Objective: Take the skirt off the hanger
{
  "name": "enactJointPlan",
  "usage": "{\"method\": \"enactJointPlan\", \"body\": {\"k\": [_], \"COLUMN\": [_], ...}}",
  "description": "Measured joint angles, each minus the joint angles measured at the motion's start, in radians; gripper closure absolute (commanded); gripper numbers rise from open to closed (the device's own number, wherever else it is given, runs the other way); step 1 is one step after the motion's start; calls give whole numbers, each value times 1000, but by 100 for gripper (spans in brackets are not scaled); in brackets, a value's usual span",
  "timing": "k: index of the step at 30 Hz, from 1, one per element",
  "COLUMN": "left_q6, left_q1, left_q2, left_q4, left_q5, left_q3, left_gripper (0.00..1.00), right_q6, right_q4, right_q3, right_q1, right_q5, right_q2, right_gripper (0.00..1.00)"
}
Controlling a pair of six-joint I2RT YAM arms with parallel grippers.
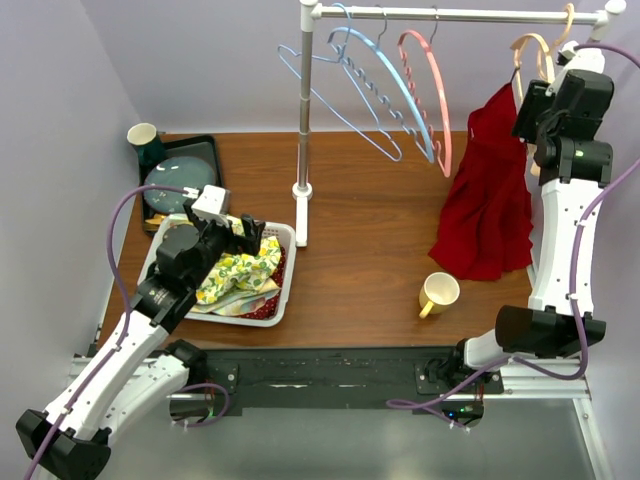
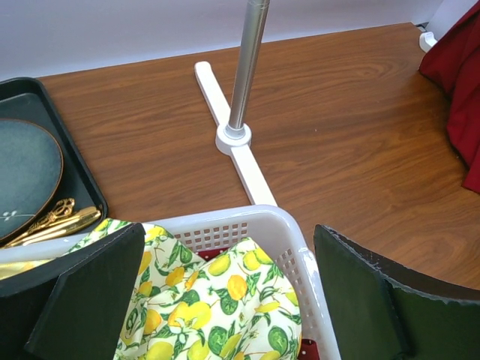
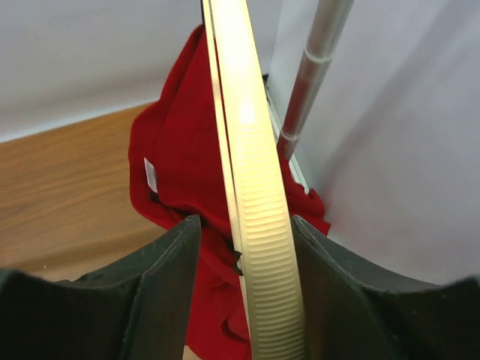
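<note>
Skirt (image 1: 488, 195) hangs on the cream hanger (image 3: 238, 112), right gripper (image 3: 245, 229) jaws straddling it with a gap, left gripper (image 2: 229, 240) spread wide over a basket (image 2: 289, 225).

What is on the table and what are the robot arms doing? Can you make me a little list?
Skirt: red fabric skirt hanging on the cream plastic hanger, not off yet
Right gripper: jaws either side of the hanger arm; grip unclear
Left gripper: open above the white plastic basket of lemon-print cloth
Also there: yellow mug on the brown wooden table
</note>
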Motion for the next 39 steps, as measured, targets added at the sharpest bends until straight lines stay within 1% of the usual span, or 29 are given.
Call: {"method": "enactJointPlan", "body": {"k": [1, 3, 4, 6, 8, 10, 12, 21, 28, 39], "left_q6": [2, 6, 7, 8, 9, 9, 10, 10, 10, 10], "left_q1": [0, 0, 0, 0, 0, 0, 0, 0, 0, 0], "left_q2": [0, -1, -1, -1, -1, -1, -3, -16, -21, -21], "left_q4": [0, 0, 0, 0, 0, 0, 0, 0, -1, 0], "left_q5": [0, -3, -4, -5, -5, -7, -11, -20, -20, -19], "left_q3": [0, 0, 0, 0, 0, -1, -1, -2, -2, -2], "left_gripper": [0, 0, 0, 0, 0, 0, 0, 0, 0, 0], "right_q6": [-1, -1, -5, -14, -23, -26, -28, -32, -3, 17], "right_q4": [11, 35, 45, 81, 118, 143, 166, 241, 264, 351], "right_q3": [3, 3, 3, 0, -8, -27, -38, -58, -61, -82], "right_q1": [0, -2, -2, -2, -3, -3, -3, -5, -5, -5], "right_q5": [-4, -8, -9, -13, -25, -35, -48, -137, -159, -206], "right_q2": [4, 8, 9, 8, 5, -1, -2, -2, -2, -2], "right_gripper": [59, 66, 72, 78, 81, 89, 100, 100, 100, 100]}}
